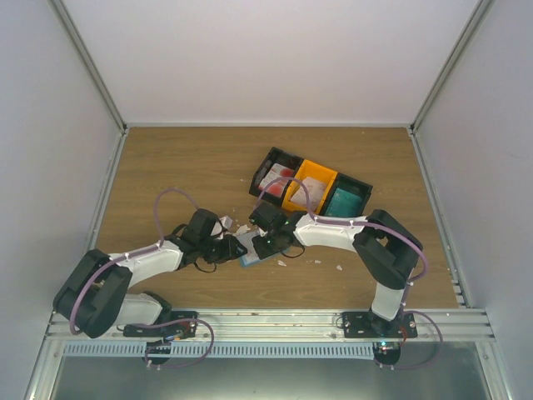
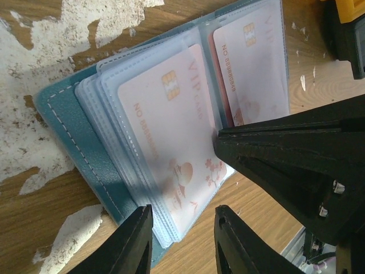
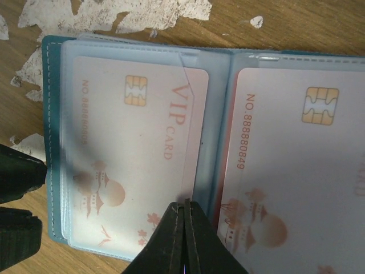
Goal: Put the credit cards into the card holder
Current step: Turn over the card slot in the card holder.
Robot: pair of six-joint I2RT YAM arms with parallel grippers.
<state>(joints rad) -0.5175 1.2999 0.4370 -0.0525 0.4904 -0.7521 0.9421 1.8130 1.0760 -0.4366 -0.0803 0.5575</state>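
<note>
The blue card holder [image 1: 252,252] [image 2: 68,137] [image 3: 50,63] lies open on the wood between both arms. Its clear sleeves hold a pink-printed VIP credit card [image 3: 142,148] [image 2: 171,142] on one leaf and a second card [image 3: 296,171] [image 2: 251,63] on the other. My right gripper [image 3: 185,208] [image 1: 268,243] is shut, its tip resting on the VIP card's edge by the spine. My left gripper [image 2: 182,228] [image 1: 236,248] is open, straddling the corner of the sleeve stack. More credit cards lie in the tray: red-blotched [image 1: 277,179] and pale [image 1: 310,190], beside what looks like another card holder, teal [image 1: 343,200].
The black-and-orange three-compartment tray [image 1: 319,166] sits just behind the holder. White scraps and worn patches [image 3: 114,14] [image 1: 337,268] mark the wood around it. Grey walls enclose the table on three sides.
</note>
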